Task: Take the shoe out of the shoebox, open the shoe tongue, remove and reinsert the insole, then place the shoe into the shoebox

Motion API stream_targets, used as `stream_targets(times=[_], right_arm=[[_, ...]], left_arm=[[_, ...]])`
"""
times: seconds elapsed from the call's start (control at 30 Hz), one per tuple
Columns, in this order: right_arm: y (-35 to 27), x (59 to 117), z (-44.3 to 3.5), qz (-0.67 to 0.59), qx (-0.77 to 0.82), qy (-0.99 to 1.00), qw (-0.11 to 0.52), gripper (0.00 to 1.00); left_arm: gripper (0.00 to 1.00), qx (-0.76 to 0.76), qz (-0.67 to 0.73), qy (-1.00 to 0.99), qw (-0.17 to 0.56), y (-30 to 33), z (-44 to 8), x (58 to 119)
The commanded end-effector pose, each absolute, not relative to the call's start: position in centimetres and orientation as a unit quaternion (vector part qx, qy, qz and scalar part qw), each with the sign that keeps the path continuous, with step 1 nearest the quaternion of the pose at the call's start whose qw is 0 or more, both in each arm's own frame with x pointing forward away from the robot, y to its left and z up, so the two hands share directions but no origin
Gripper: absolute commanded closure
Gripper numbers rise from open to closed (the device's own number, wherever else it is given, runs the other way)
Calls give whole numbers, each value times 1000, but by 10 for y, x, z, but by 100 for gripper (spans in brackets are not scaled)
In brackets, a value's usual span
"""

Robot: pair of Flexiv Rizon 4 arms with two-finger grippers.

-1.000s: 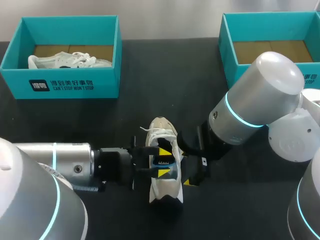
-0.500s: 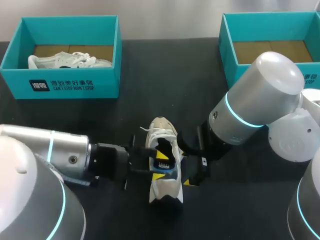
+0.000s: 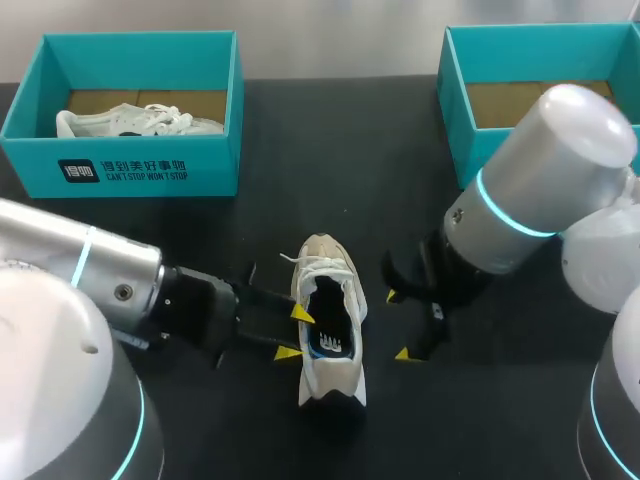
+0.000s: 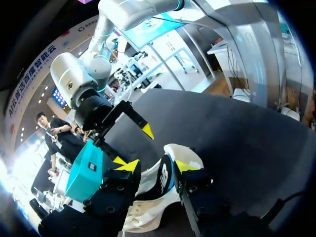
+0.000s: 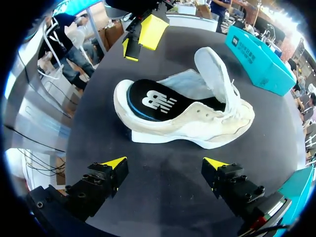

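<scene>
In the head view the white shoe (image 3: 330,335) stands upright on the black bench (image 3: 300,200), between the two hands, toe pointing away from the robot. The left hand (image 3: 294,332) is partly open, its yellow tips right at the near side of the shoe's collar; contact cannot be told. The right hand (image 3: 398,324) is spread and sits just beside the shoe's other flank, apart from it. The black insole (image 3: 328,340) lies inside the shoe. Well beyond the left hand, the teal left shoebox (image 3: 140,170) holds a second shoe (image 3: 140,122); beyond the right hand stands the right shoebox (image 3: 455,100).

In the left wrist view the left hand (image 4: 155,166) has its fingers partly open, and the shoe (image 4: 160,185) sits between and just ahead of them. Past the shoe hangs the right hand (image 4: 133,145), spread, with the right shoebox (image 4: 86,170) behind it.

In the right wrist view the right hand (image 5: 164,163) is spread, gripping nothing; bare bench separates its tips from the shoe (image 5: 182,128) ahead. The tongue (image 5: 212,69) is lifted and folded toward the toe, leaving the insole (image 5: 153,101) exposed and flat inside. The left hand (image 5: 142,39) is at the far side of the heel, and the left shoebox (image 5: 256,59) lies beyond the toe.
</scene>
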State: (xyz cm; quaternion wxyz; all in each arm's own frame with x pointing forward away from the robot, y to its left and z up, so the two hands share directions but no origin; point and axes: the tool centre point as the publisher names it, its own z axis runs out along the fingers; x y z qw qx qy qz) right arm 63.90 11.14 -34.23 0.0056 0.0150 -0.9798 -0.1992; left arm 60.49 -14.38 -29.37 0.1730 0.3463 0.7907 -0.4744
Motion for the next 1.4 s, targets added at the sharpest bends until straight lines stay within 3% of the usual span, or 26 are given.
stream_targets(times=[0.03, 0.33, 0.5, 0.77, 1.0, 1.1, 1.2, 1.23, 1.27, 1.4], right_arm=[[82, 637, -321, -219, 27, -975, 4, 0], [52, 641, -301, -211, 50, -976, 7, 0], [47, 641, -299, -217, 46, -975, 9, 0], [47, 641, -299, -217, 46, -975, 9, 0], [47, 641, -299, -217, 46, -975, 9, 0], [47, 641, -299, -217, 46, -975, 9, 0], [47, 641, -299, -217, 46, -975, 9, 0], [47, 641, -299, -217, 46, -975, 9, 0], [47, 641, -299, -217, 46, -975, 9, 0], [36, 638, -298, -224, 54, -973, 5, 0]], left_arm=[[58, 376, -449, 800, 130, -125, -279, 606], [66, 449, -404, 791, 97, -111, -262, 615], [60, 488, -379, 782, 86, -102, -248, 624], [65, 532, -336, 776, 47, -76, -233, 627], [60, 583, -285, 760, -16, -53, -233, 627], [64, 594, -276, 756, -19, -46, -229, 628], [75, 608, -263, 749, -37, -39, -227, 628], [80, 614, -257, 745, -45, -36, -227, 628], [98, 620, -251, 741, -52, -34, -227, 627], [100, 644, -246, 721, -69, -32, -226, 622]])
